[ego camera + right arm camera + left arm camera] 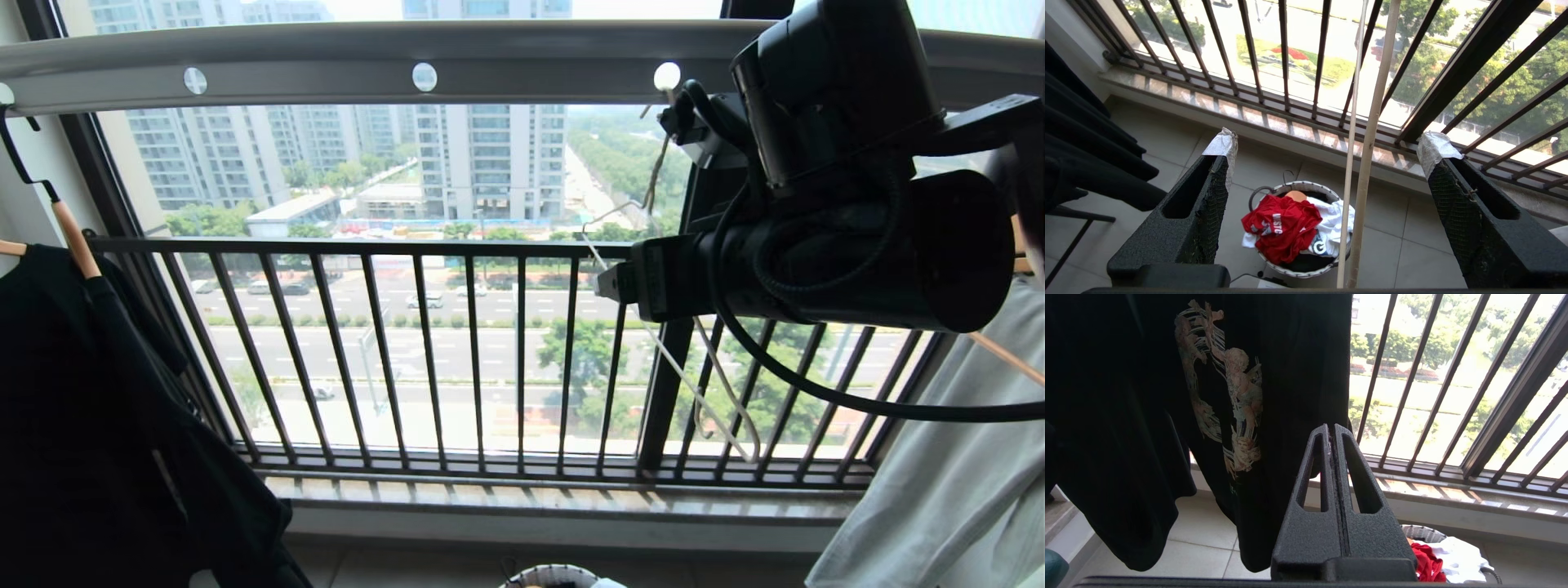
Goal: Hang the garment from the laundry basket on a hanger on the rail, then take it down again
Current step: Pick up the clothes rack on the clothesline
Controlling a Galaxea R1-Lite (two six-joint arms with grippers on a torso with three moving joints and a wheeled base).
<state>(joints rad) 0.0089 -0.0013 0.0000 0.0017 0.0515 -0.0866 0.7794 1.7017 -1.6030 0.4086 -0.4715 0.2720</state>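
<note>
The red garment (1280, 228) lies crumpled on top of the laundry basket (1306, 188) on the floor, next to a white shirt; both also show in the left wrist view, the garment (1427, 563) and the basket (1423, 534). The cream wire hanger (712, 384) hangs bare from the grey rail (326, 69). My right gripper (1329, 145) is raised high and open wide. The hanger's two thin wires (1367, 143) pass between its taped fingertips (1221, 143) without touching them. My left gripper (1331, 428) is shut on nothing, raised beside the black garment.
A black printed garment (1216, 396) hangs on a wooden hanger (75, 237) at the left. A pale grey garment (939, 490) hangs at the right. Behind is the black railing of vertical bars (473, 351) over a stone sill. My right arm (857, 245) fills the upper right.
</note>
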